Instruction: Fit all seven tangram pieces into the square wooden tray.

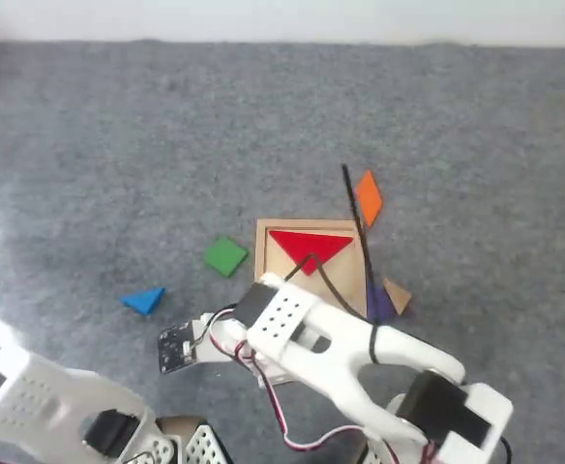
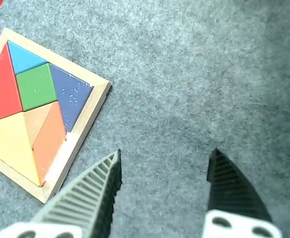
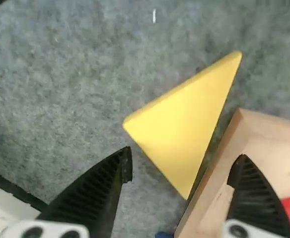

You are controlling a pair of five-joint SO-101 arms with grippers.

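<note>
**A:** From the high view, what lies where?

**B:** The square wooden tray (image 1: 260, 242) sits mid-bench with a red wooden triangle (image 1: 309, 246) inside. The right arm (image 1: 360, 360) hangs over its near corner. A green wooden square (image 1: 225, 256) and a blue wooden triangle (image 1: 145, 301) lie loose on one side. An orange wooden parallelogram (image 1: 368, 197), a purple wooden piece (image 1: 380, 305) and a tan wooden triangle (image 1: 399, 295) lie on the other.

**A:** And the left wrist view?

**B:** The left arm's fingers (image 2: 98, 191) are spread, holding nothing, above bare grey bench (image 2: 194, 74). Off to one side is a wooden frame filled with seven coloured pieces (image 2: 71, 144).

**A:** The right wrist view?

**B:** The right arm's fingers (image 3: 100, 193) are apart and empty, straddling a yellow wooden triangle (image 3: 180, 129). It lies on the bench just beside the tray's outer wall, its longest edge running along that wall and the opposite corner pointing away. One fingertip is over the bench, the other over the tray. The right arm is clearly the nearer one. I judge the wall crowds the grasp on that side, and the free room is on the bench side
</note>
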